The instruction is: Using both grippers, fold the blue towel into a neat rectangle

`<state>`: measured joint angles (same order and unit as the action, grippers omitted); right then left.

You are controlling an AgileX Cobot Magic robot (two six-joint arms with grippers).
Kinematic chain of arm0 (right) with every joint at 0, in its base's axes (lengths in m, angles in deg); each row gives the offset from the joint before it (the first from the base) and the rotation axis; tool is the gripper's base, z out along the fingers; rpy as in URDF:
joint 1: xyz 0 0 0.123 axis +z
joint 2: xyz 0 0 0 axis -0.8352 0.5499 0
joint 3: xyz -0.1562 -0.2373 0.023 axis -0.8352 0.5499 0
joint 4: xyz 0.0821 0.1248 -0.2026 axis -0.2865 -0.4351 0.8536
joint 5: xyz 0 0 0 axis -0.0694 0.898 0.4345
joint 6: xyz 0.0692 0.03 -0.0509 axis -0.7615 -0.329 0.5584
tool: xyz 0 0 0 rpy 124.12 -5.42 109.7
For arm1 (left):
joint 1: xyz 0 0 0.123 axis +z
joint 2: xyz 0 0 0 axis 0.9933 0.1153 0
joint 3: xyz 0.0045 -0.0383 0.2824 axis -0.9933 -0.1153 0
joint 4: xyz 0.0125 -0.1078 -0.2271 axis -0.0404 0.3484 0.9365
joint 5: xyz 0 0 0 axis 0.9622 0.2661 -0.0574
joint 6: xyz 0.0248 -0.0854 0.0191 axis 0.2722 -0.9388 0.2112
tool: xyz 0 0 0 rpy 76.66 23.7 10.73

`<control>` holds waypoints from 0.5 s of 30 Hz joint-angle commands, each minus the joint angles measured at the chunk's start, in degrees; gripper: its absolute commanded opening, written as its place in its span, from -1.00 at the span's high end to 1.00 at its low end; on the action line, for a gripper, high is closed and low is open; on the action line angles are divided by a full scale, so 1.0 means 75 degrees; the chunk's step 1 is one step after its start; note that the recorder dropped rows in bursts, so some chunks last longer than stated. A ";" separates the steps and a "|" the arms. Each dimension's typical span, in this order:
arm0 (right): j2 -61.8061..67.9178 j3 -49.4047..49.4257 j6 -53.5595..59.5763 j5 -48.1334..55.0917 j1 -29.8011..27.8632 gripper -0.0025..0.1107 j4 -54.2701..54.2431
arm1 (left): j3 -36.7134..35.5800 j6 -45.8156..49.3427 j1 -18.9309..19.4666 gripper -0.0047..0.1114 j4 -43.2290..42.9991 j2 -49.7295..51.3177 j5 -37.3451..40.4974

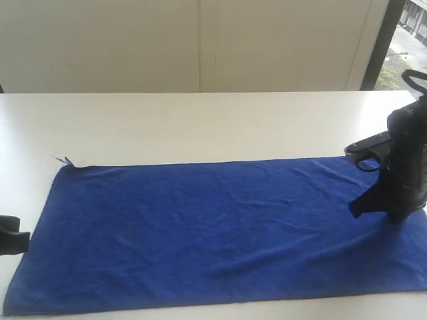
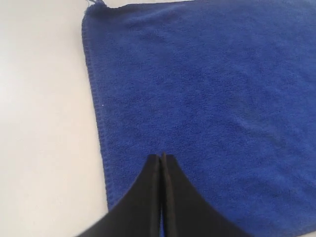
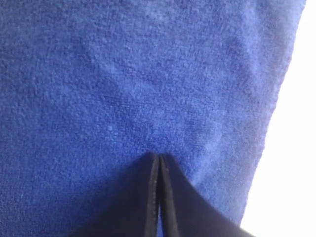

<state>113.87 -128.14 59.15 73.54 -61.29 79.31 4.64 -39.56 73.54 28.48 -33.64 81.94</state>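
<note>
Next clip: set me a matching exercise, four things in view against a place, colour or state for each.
Things:
1. towel
2. table
3. left gripper
4. right gripper

Descriptions:
A. white
B. jaws shut, near the towel's right end
C. blue, spread flat
D. jaws shut, near the towel's left edge

Pairs: 1-C, 2-A, 3-D, 4-B

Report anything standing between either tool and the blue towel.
Nothing visible does. The left tool and right tool are both shut directly over the bare blue towel, which lies flat on the white table.
</note>
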 commanded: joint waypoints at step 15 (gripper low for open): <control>-0.0805 0.0189 -0.0682 0.0120 -0.0055 0.96 0.0610 | -0.0058 0.0061 -0.0037 0.92 0.0079 -0.0054 0.0087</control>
<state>111.27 -126.76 54.53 77.53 -61.29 84.23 4.64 -39.47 73.54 28.48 -33.64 81.94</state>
